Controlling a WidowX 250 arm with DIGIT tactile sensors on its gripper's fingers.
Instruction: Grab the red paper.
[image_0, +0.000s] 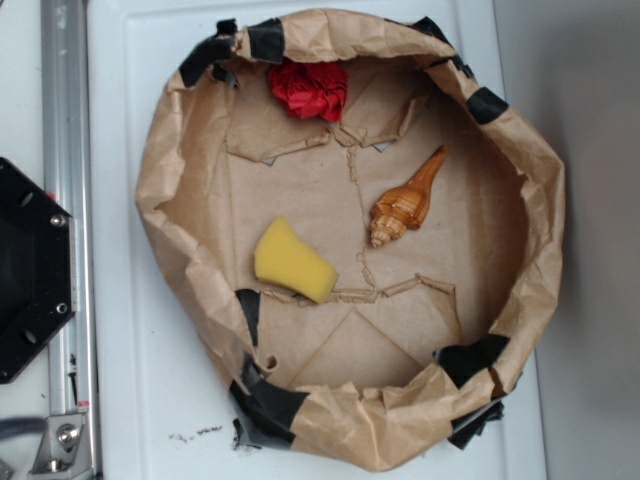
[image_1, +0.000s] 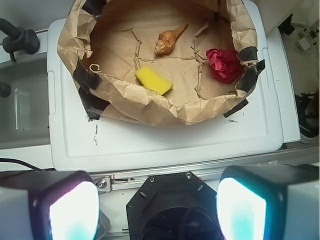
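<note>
The tool hangs open and empty over the black base, well short of the paper basin. Inside lie the yellow sponge, then the seashell; the red paper rests against the far wall.

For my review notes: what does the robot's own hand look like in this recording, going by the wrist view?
Only the wrist view shows the hand. Its two fingers sit in the bottom corners, blurred by closeness: blocky, rounded shapes with dark grey outer shells and glossy inner faces that catch light as white, tinged cyan and pink. No cables or markings are visible on them. The exterior view shows no hand or arm.
</note>
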